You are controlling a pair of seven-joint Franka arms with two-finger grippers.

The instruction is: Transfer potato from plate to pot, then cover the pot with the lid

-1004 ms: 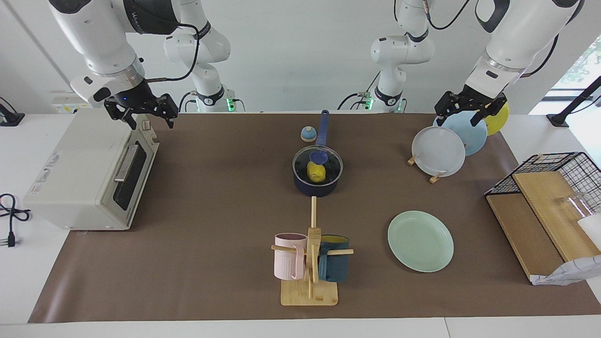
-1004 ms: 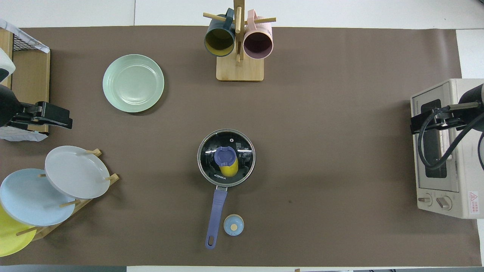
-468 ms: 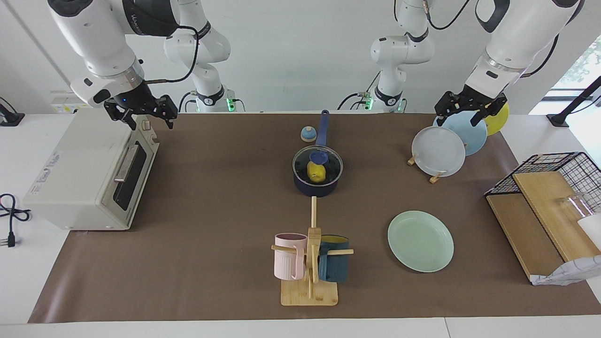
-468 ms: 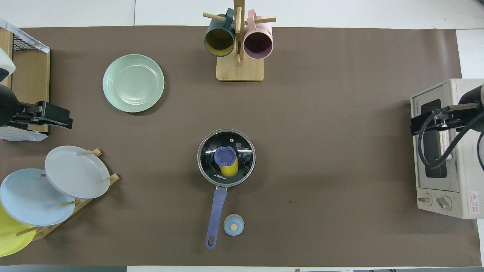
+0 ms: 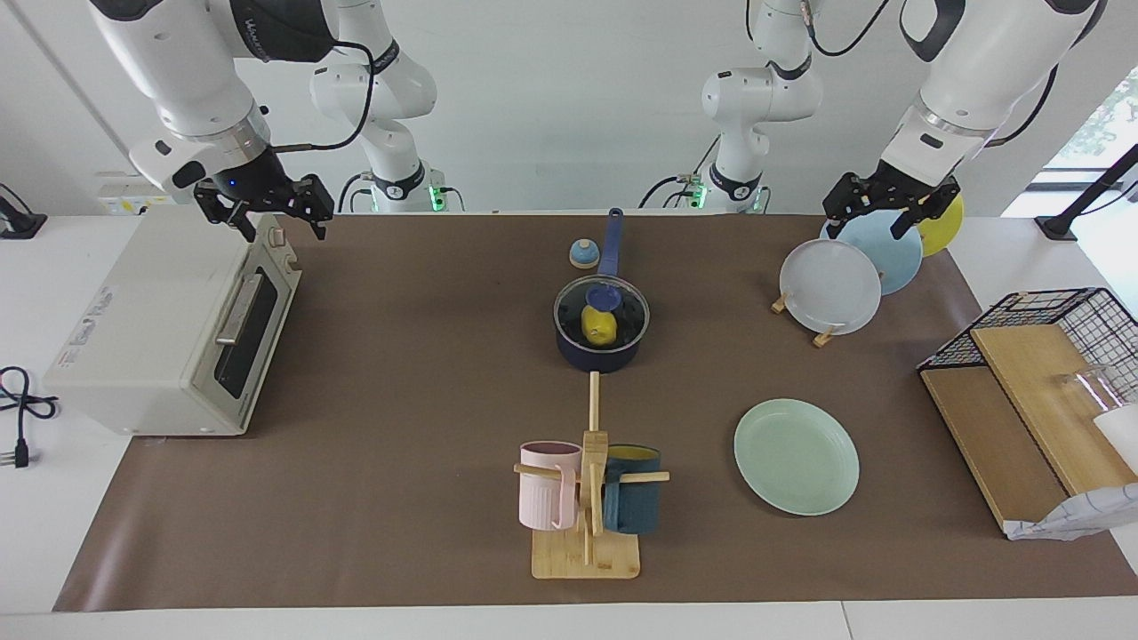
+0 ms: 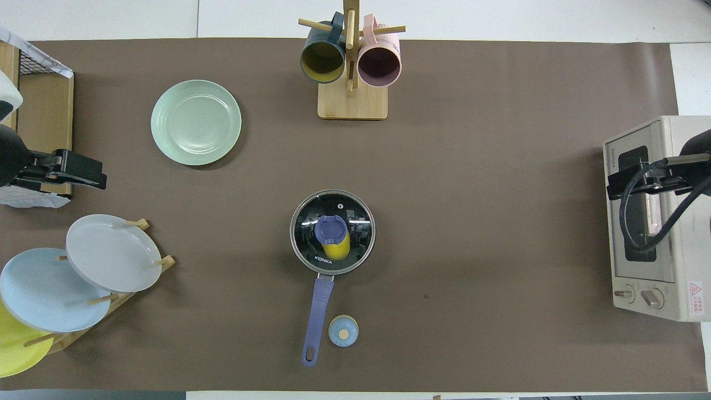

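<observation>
While the overhead view shows both open, empty grippers, the facing view shows the right gripper (image 5: 277, 216) over the toaster oven (image 5: 169, 329), the left gripper (image 5: 878, 212) over racked plates (image 5: 831, 286). The potato (image 5: 600, 327) is seen inside the lidded pot (image 5: 597, 354); the handle (image 5: 612, 242) points toward the robots.

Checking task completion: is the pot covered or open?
Covered. The lid sits level on the pot, its rim all round the pot's mouth, potato visible through the glass.

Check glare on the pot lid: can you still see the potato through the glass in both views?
Overhead view: pale window streaks reflect on the lid, yet the potato shows below the knob. Facing view: little glare, potato plain inside the pot. Soft shadows in both.
</observation>
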